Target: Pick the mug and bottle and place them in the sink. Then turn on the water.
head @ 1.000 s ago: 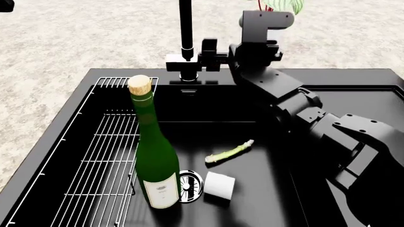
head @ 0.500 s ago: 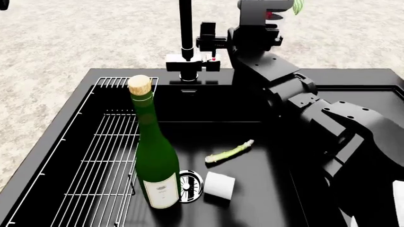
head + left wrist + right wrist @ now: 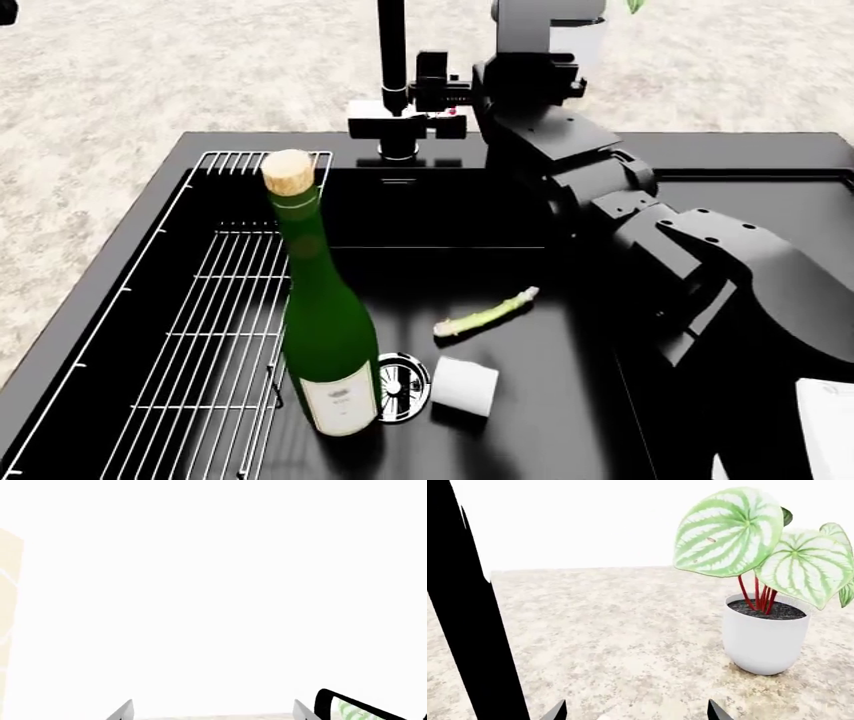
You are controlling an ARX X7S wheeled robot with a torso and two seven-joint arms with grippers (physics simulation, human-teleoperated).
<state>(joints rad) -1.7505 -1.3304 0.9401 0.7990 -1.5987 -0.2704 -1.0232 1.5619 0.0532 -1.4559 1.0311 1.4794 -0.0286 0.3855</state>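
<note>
Right arm: we record it stretched across the sink (image 3: 160,210) rim, its right gripper (image 3: 434,95) at the faucet (image 3: 390,60) base; jaws apart, holding nothing. Left gripper (image 3: 210,715): jaws apart, empty. Bottle (image 3: 320,330) upright in the sink beside the drain (image 3: 400,385); mug (image 3: 465,387) on its side, just beside the drain.

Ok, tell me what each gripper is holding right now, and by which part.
Nothing is held. The bottle and the mug sit free in the sink. Right wrist view shows only counter between open jaws; left wrist view likewise shows empty space.
</note>
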